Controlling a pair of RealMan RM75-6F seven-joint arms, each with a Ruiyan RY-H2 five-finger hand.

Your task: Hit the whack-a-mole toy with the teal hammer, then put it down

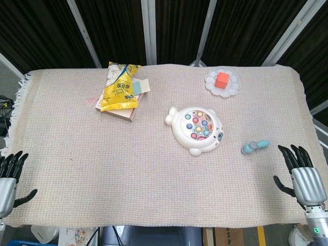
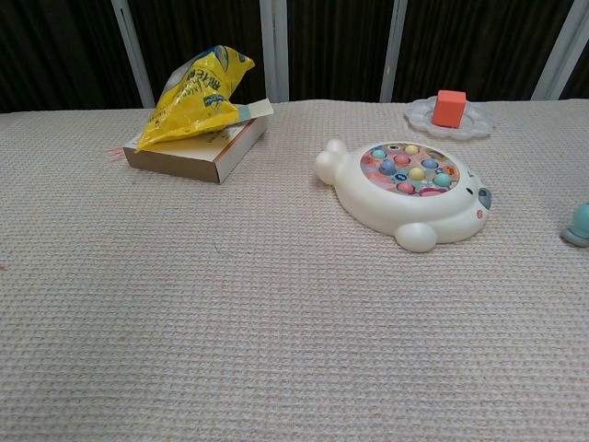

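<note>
The teal hammer (image 1: 254, 146) is lying flat on the tablecloth (image 1: 77, 154), off to the right of the whack-a-mole toy (image 1: 197, 129) and not touching it. Its long axis runs roughly left-right in the head view, tilted a bit — the head end points left and slightly toward the near edge, and the handle points right and slightly toward the far side. In the chest view only a sliver of it shows at the right border (image 2: 580, 224), so the direction can't be read from there.

The right hand (image 1: 306, 182) sits at the near right corner of the table, near the hammer but apart from it. Its fingers are spread wide and pointing up the table, holding nothing. The left hand (image 1: 7, 182) is way over at the near left corner, mostly cut off by the frame edge, fingers also fanned out and empty.

The toy is a white animal-shaped thing with a round panel of colored buttons, sitting a little right of the table's middle.

Other stuff: a yellow snack bag (image 1: 120, 87) lying on top of a flat box (image 1: 123, 110) toward the far left, and a white plate (image 1: 211, 82) with an orange-red block (image 1: 222, 80) on it at the far right — well away from the hammer.
</note>
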